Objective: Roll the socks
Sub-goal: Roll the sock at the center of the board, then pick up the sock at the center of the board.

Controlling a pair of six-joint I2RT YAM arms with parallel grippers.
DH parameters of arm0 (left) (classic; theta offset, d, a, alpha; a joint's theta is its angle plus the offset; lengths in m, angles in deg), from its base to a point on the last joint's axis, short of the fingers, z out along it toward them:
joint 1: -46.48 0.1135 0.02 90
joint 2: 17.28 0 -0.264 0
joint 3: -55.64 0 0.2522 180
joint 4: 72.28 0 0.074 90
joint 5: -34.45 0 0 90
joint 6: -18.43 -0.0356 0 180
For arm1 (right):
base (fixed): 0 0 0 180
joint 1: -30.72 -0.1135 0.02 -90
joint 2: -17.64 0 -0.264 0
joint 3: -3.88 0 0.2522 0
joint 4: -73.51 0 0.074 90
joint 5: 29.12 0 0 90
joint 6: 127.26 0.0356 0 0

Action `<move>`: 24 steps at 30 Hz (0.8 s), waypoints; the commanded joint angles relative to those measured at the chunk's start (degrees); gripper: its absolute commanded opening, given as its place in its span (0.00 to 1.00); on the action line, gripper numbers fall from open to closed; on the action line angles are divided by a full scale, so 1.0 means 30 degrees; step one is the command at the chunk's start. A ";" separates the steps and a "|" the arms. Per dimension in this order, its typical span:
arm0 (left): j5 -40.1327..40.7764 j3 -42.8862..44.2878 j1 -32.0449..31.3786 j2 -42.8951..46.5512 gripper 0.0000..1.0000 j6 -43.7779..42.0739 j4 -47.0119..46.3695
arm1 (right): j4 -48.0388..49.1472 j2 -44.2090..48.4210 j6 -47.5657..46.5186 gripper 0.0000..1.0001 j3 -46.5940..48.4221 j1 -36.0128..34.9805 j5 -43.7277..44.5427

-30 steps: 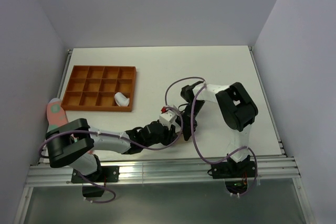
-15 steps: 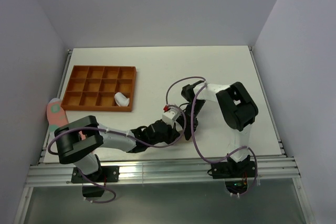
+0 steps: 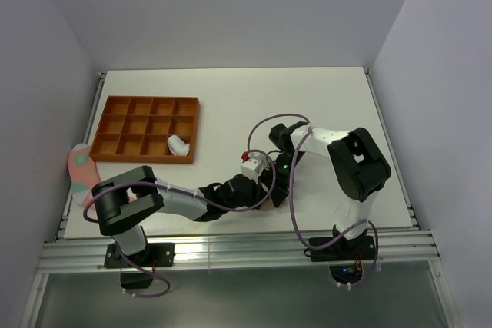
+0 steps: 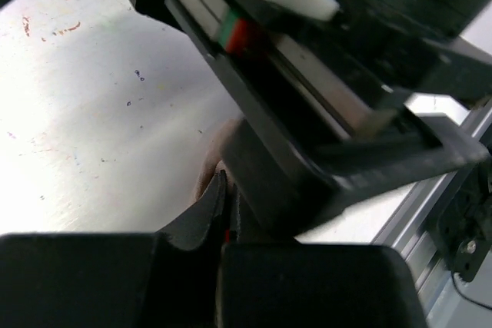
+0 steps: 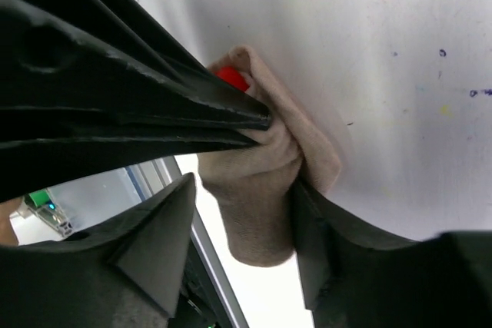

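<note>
The job looks about a third done. One small white sock bundle [image 3: 178, 144] sits in the bottom-right compartment of the orange plastic compartment tray [image 3: 154, 98], which suggests one sock is rolled and put away.

The plain beige fabric sock [image 5: 265, 178] is the one in hand. It lies on the white table [image 3: 323, 97] near the front edge, about midway between the two arm bases, where the two wrists meet. The right wrist view shows it bunched and folded over itself, a loose lump and not a tight roll.

The left gripper [image 4: 224, 193] has its jaws closed together. In the right wrist view its black tips press into a fold of the beige sock and appear to pinch it. The right gripper [image 5: 242, 190] stands part open, one finger on each side of the sock. The far finger touches the fabric, but nothing looks clamped.

The flat red sock with pale spots [image 3: 80, 168] lies at the far left edge of the table, beside the tray and near the left arm's elbow, unrolled. So two socks are left to finish: the beige one needs tightening and stowing, and the red one has not been started.

The two grippers are crowded tightly together. From above, the wrists hide most of the sock, and the right wrist's body fills most of the left wrist view. Purple cables [image 3: 270, 122] loop close over the work spot and could snag.
</note>
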 commanded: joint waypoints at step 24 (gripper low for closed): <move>-0.0746 -0.1829 -0.0101 -0.1318 0.00 0.1933 0.3333 | 0.3488 -0.1410 -0.0040 0.59 0.1068 0.1292 0.2043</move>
